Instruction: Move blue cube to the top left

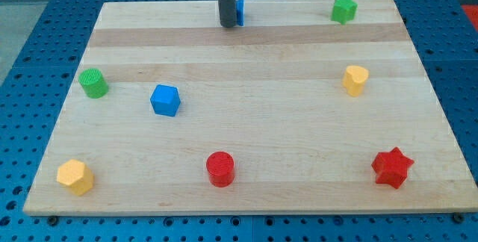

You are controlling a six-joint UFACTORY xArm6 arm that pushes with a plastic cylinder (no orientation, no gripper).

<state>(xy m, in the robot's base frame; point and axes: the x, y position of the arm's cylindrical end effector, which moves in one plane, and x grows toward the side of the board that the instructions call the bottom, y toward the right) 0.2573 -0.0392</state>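
The blue cube lies on the wooden board, left of the middle. My tip is at the view's top, a little left of centre, well above and to the right of the cube, not touching it. A second blue block sits right behind the rod and is mostly hidden by it; its shape cannot be made out.
A green cylinder sits at the left, close to the blue cube. A yellow hexagonal block is at the bottom left, a red cylinder at the bottom middle, a red star at the bottom right, a yellow block at the right, a green star-like block at the top right.
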